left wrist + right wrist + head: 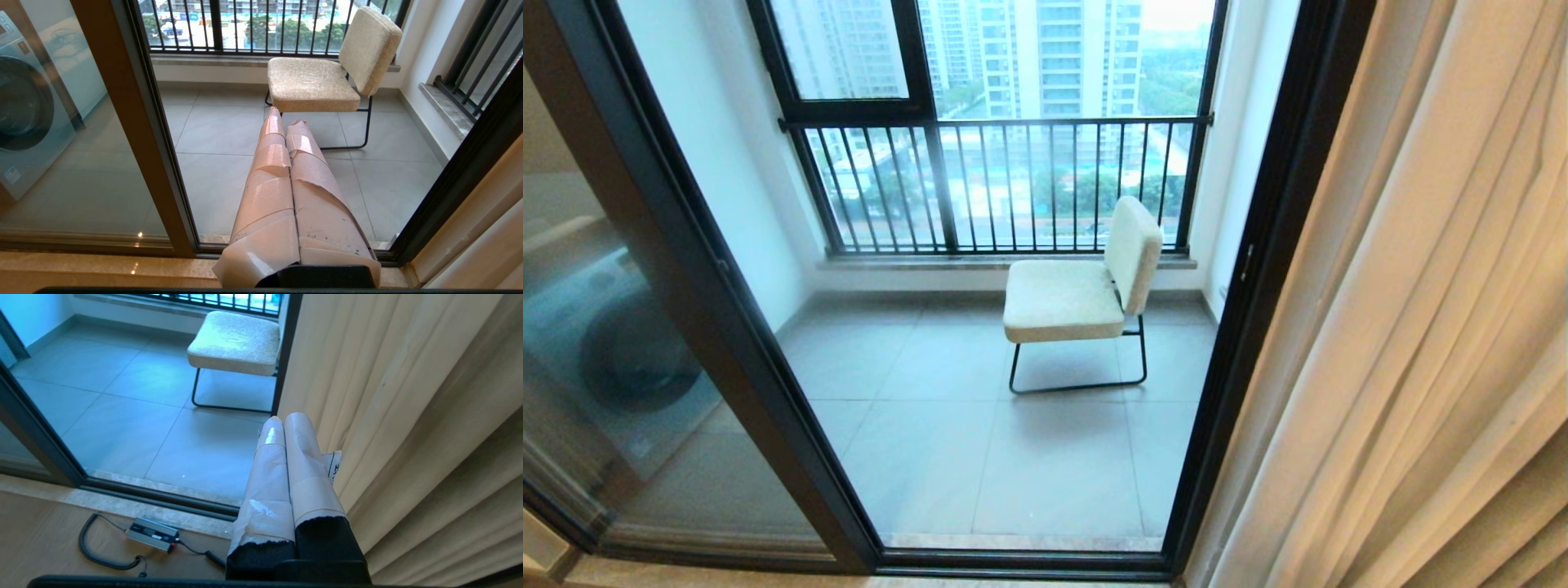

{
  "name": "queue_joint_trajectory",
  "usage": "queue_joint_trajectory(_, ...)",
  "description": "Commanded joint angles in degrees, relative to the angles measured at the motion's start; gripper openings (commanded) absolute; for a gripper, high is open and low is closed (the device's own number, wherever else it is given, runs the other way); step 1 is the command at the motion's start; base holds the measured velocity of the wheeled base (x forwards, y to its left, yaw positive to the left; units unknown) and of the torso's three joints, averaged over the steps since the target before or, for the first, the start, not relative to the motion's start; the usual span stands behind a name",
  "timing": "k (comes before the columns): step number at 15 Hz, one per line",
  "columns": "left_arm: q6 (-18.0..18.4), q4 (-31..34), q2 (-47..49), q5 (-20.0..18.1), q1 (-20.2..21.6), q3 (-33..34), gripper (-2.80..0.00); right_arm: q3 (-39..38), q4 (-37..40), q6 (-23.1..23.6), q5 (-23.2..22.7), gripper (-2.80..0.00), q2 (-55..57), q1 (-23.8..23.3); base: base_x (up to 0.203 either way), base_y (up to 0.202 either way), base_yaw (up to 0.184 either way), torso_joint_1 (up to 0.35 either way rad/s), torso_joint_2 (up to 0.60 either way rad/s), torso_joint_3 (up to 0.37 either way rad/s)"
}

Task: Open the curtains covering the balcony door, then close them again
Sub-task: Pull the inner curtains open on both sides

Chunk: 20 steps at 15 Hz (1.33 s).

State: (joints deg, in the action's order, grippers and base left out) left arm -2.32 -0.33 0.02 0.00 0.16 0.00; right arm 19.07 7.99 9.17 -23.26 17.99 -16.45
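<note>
My right end effector point(288, 418), fingers pressed together, hung just beside the pale grey-beige pleated curtains point(408, 416); my left end effector point(288, 116), likewise pressed together, faced the dark-framed glass balcony door point(135, 122).

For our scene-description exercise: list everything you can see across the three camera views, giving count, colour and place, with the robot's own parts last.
curtains: one gathered set, pale beige, bunched at the right of the doorway.
balcony door: one, clear glass in a dark frame, left of the opening.
chair: one, cream with a black frame, on the balcony by the railing.
railing: one, black bars, far side of the balcony.
washing machine: one, grey, behind the glass at left.
power adapter: one, grey with a black cable, indoor floor near the threshold.
left gripper: tape-wrapped, shut, empty, facing the balcony.
right gripper: tape-wrapped, shut, empty, beside the curtains.
</note>
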Motion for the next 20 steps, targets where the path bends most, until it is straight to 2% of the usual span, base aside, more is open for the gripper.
queue_joint_trajectory(1, -0.1, 0.0, 0.0, 0.0, 0.0, 0.0, -2.80, -2.8, -1.7, 0.3, 0.3, -2.80, -1.9, 1.1, 0.000, 0.000, 0.000, 0.000, 0.00, 0.000)
queue_joint_trajectory(3, -0.1, 0.0, 0.0, 0.0, 0.0, 0.0, -2.80, -5.9, -5.6, 0.4, 0.9, -2.80, -1.8, 3.4, 0.000, 0.000, 0.000, 0.000, 0.00, 0.000)
queue_joint_trajectory(4, -0.1, 0.0, 0.0, 0.0, 0.0, 0.0, -2.80, -8.1, -8.6, 0.4, 2.8, -2.80, -1.8, 4.8, 0.000, 0.000, 0.000, 0.000, 0.00, 0.000)
queue_joint_trajectory(6, -0.1, 0.0, 0.0, 0.0, 0.0, 0.0, -2.80, -13.1, -14.4, 0.4, 5.8, -2.80, -1.8, 6.0, 0.000, 0.000, 0.000, 0.000, 0.00, 0.000)
queue_joint_trajectory(9, -0.1, 0.0, 0.0, 0.1, 0.0, 0.0, -2.80, -19.1, -23.3, 0.2, 7.0, -2.80, -1.8, 7.0, 0.000, 0.000, 0.000, 0.000, 0.00, 0.000)
queue_joint_trajectory(11, -0.1, 0.0, 0.0, 0.0, 0.0, 0.0, -2.80, -19.1, -20.0, 0.1, 7.3, -2.80, -1.7, 9.3, 0.000, 0.000, 0.000, 0.000, 0.00, 0.000)
queue_joint_trajectory(13, -0.1, 0.0, 0.0, 0.0, 0.0, 0.0, -2.80, -19.1, -18.5, 0.1, 8.5, -2.80, -1.7, 9.4, 0.000, 0.000, 0.000, 0.000, 0.00, 0.000)
queue_joint_trajectory(17, -0.1, 0.0, 0.0, 0.0, 0.0, 0.0, -2.80, -19.1, -17.3, -0.1, 14.0, -2.80, -1.7, 9.8, 0.000, 0.000, 0.000, 0.000, 0.00, 0.000)
queue_joint_trajectory(20, -0.1, 0.0, 0.0, 0.1, 0.0, 0.0, -2.80, -19.1, -17.2, -0.2, 17.5, -2.80, -2.6, 16.0, 0.000, 0.000, 0.000, 0.000, 0.00, 0.000)
